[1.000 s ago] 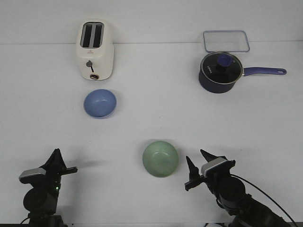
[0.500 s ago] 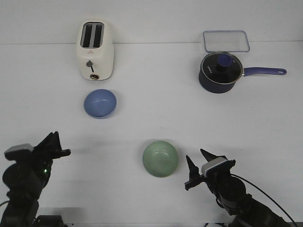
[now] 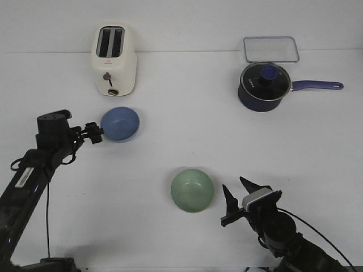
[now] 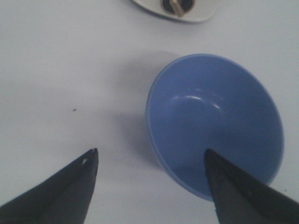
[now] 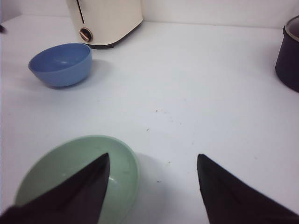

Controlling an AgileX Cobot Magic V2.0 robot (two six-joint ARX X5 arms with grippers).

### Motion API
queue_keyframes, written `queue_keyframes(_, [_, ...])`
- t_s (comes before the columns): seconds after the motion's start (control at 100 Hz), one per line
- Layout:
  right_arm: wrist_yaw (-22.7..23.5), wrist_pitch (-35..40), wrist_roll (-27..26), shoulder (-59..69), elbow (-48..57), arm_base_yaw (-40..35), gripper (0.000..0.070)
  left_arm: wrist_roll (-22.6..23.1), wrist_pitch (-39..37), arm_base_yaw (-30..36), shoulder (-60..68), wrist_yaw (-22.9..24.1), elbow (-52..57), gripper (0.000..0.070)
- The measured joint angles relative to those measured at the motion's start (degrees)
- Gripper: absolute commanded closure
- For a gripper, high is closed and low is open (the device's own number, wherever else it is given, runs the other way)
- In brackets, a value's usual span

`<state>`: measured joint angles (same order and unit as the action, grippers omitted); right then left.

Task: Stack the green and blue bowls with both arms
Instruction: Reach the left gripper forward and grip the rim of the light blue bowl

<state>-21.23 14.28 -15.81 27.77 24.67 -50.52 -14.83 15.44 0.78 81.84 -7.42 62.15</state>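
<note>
The blue bowl [image 3: 119, 123] stands upright in front of the toaster; it also shows in the left wrist view [image 4: 217, 121] and the right wrist view [image 5: 61, 64]. My left gripper [image 3: 95, 134] is open at the bowl's left rim, with one finger over the bowl's inside and the other outside it. The green bowl [image 3: 192, 190] stands upright near the table's front middle; it also shows in the right wrist view [image 5: 74, 175]. My right gripper [image 3: 238, 198] is open and empty just right of the green bowl, low at the front.
A cream toaster [image 3: 114, 59] stands at the back left. A dark navy saucepan [image 3: 264, 85] with a glass lid and a long handle pointing right stands at the back right. A clear flat container lid [image 3: 271, 49] lies behind it.
My left arm has swung up from the front left corner and forward to the blue bowl's left rim. The right arm and both bowls have not moved.
</note>
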Motion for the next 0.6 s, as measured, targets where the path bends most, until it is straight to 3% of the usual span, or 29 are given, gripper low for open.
queue_keyframes(0.35, [0.0,0.0,0.0,0.0,0.0,0.0,0.0314,0.4,-2.6,1.0,18.3,-1.6,7.8,0.0297])
queue_keyframes(0.42, [0.0,0.0,0.0,0.0,0.0,0.0,0.0314,0.5,-3.2,1.4,19.7,-1.6,7.8,0.0395])
queue_keyframes(0.56, [0.0,0.0,0.0,0.0,0.0,0.0,0.0314,0.5,-4.0,1.9,20.4,-1.6,7.8,0.0696])
queue_keyframes(0.6, [0.0,0.0,0.0,0.0,0.0,0.0,0.0314,0.5,-4.4,2.1,20.4,-1.6,7.8,0.0688])
